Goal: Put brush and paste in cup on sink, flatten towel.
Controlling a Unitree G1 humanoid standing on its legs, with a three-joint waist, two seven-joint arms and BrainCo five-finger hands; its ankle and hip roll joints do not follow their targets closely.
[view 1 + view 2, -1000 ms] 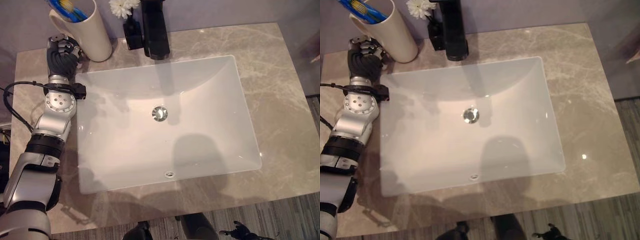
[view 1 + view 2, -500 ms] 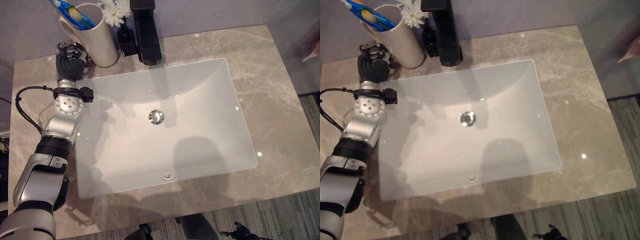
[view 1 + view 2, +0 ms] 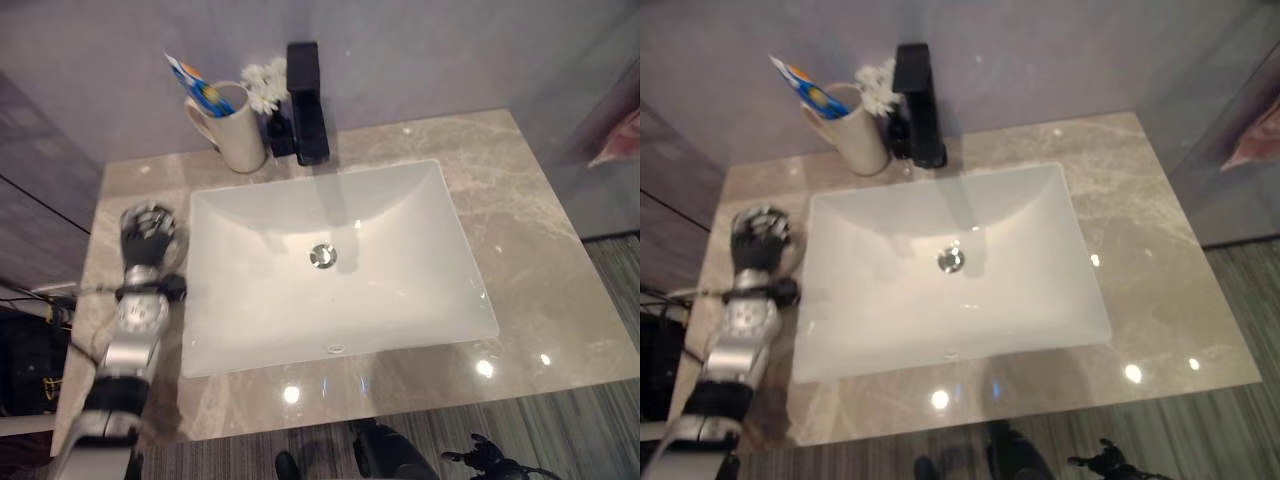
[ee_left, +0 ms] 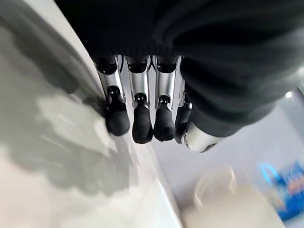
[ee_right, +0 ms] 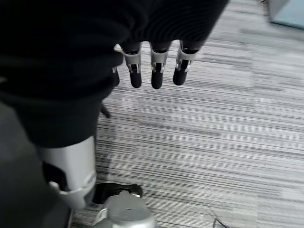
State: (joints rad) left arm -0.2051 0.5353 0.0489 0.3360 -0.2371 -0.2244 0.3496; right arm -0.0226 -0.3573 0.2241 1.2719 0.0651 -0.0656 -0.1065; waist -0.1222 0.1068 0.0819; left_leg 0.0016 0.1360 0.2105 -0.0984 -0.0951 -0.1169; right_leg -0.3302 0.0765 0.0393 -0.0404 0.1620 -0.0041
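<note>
marble counter (image 3: 560, 240) around a white sink (image 3: 330, 260); at upper left, cup (image 3: 235, 128) holding brush (image 3: 198, 85) and paste (image 3: 185, 72); left hand (image 3: 147, 232) at centre left, fingers (image 4: 142, 118) curled closed, empty; right hand (image 5: 152, 66) loose, empty, over floor (image 5: 228, 142).

Cream cup (image 3: 237, 135) holding blue brush (image 3: 192, 82); white sink (image 3: 400, 215); black tap (image 3: 306, 102); beige veined marble desk (image 3: 540, 265); grey striped floor (image 5: 228, 142).

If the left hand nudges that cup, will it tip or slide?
The cup looks tall and narrow, with the brush and paste leaning out above its rim, so a high push may tip it. The counter looks glossy, so a low nudge probably slides it.
</note>
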